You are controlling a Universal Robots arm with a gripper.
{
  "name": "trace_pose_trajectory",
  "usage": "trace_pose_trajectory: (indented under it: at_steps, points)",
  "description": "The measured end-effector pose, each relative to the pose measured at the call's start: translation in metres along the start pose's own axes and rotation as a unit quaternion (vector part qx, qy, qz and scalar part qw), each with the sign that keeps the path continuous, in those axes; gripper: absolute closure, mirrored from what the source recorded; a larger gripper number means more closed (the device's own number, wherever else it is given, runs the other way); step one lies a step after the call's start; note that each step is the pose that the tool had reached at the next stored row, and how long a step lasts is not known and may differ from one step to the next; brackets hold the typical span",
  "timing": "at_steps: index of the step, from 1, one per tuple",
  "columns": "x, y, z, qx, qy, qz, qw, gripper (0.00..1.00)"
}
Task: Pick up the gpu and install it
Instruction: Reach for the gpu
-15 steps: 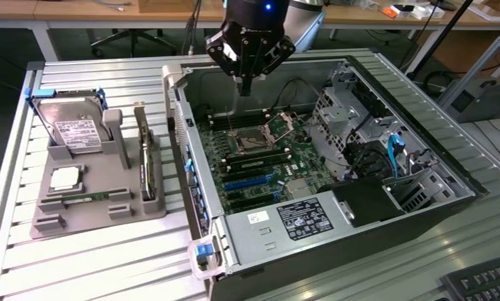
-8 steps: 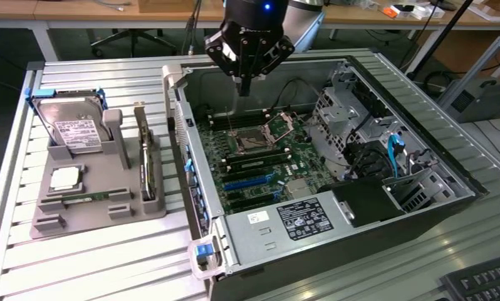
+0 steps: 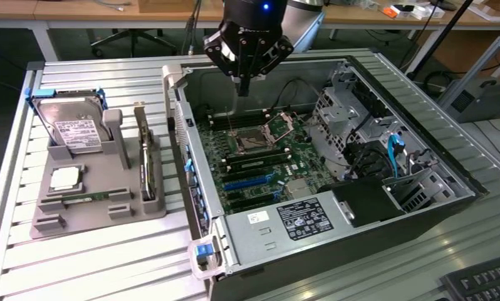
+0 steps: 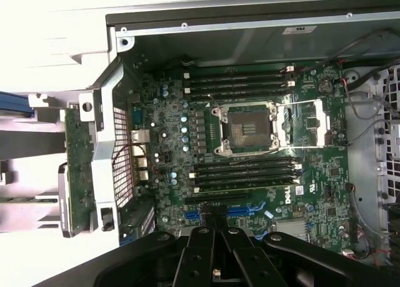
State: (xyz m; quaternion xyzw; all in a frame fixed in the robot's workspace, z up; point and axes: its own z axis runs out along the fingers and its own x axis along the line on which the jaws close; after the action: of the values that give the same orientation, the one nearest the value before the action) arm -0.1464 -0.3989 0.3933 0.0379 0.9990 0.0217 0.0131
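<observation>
The gpu is a thin dark card with a silvery bracket edge. It stands on its edge in a slot of the grey holder, at the exterior view's left of the open computer case. In the wrist view the gpu appears as a green board just outside the case wall. My gripper hangs above the far part of the case, over the motherboard, well apart from the gpu. Its fingers are shut together with nothing between them. My gripper points down near the blue expansion slots.
The holder also carries a silver hard drive, a square processor and a short green memory stick. Inside the case sit drive cages, cables and a power supply. A keyboard lies at the near right corner.
</observation>
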Motion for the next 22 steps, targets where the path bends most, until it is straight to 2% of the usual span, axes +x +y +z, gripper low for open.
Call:
trace_pose_trajectory:
  at_steps: [22]
  points:
    - [0.0057, -0.0004, -0.0001, 0.0000, 0.0000, 0.000, 1.0000, 0.89]
